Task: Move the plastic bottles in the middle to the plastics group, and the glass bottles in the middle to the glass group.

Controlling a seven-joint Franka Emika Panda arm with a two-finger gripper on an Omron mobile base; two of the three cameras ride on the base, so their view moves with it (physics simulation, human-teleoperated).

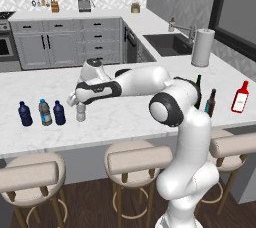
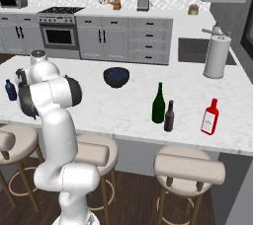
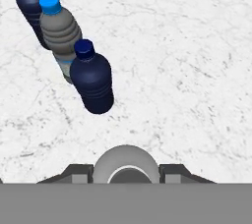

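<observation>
My gripper (image 1: 80, 105) is shut on the clear greyish plastic bottle (image 1: 80, 114), which stands upright at counter level. Its grey top (image 3: 126, 165) sits between the two dark fingers (image 3: 78, 172). Just left of it is the plastics group: a dark blue bottle (image 1: 59, 113) (image 3: 92, 78), a clear bottle with a blue label and cap (image 1: 45, 112) (image 3: 59, 34), and another dark blue bottle (image 1: 25, 113) (image 3: 27, 2). Far to the right, the tall green glass bottle (image 2: 158, 103) stands beside the small brown bottle (image 2: 169, 116), with the red bottle (image 2: 210, 117) further right.
A black bowl (image 2: 116, 77) sits mid-counter. A paper towel roll (image 2: 216, 56) stands by the sink (image 1: 167, 43). Bar stools (image 1: 137, 157) line the counter's near edge. My own arm (image 1: 135, 82) stretches across the counter above it.
</observation>
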